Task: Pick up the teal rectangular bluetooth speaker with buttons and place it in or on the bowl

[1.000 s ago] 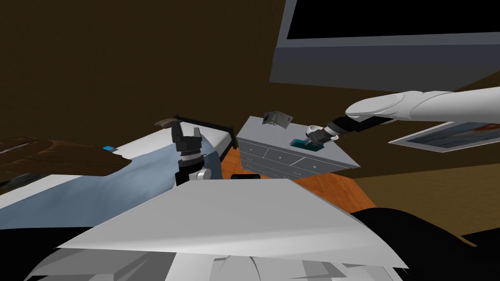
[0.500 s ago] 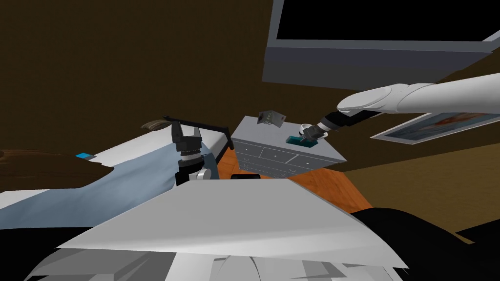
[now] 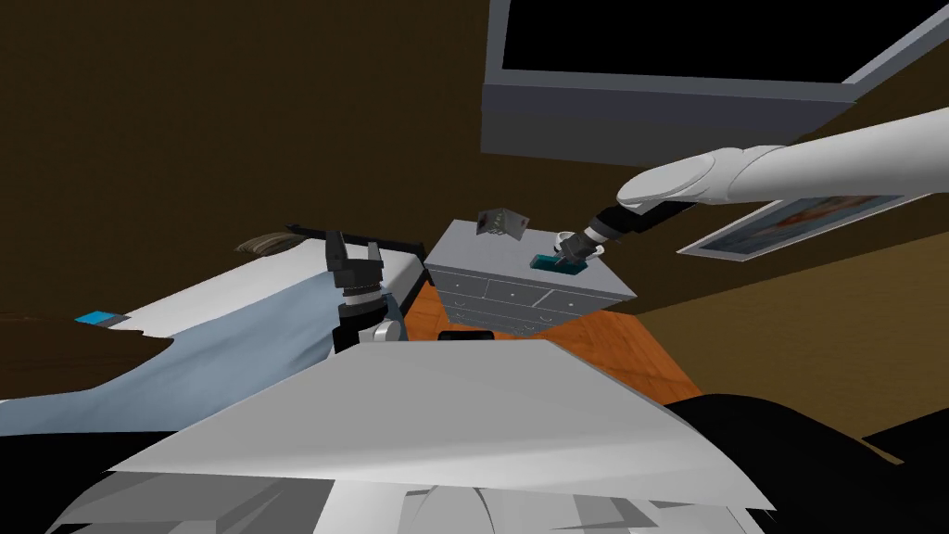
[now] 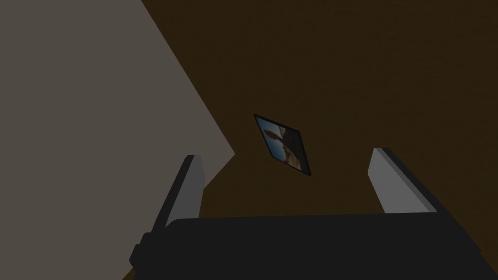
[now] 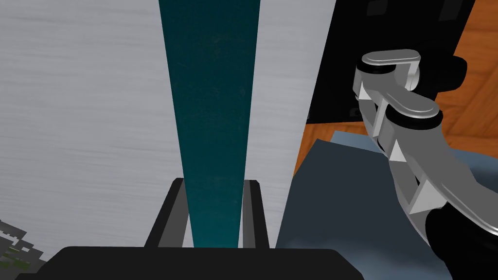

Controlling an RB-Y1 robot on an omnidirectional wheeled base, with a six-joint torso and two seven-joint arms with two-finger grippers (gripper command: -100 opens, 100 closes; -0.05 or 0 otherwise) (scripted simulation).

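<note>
Right gripper (image 5: 214, 188): pinched the teal rectangular speaker (image 5: 209, 97) near its middle, close over the grey chest of drawers (image 5: 73, 121). White bowl (image 3: 563, 240): just behind that gripper. Left gripper (image 4: 287, 156): spread, idle. Judged risk: held near its middle, the speaker could swing, slip or knock the bowl.

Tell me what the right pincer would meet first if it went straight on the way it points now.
Probably the grey dresser top: the right pincer, shut on the teal speaker, points at it. Depth is unclear.
</note>
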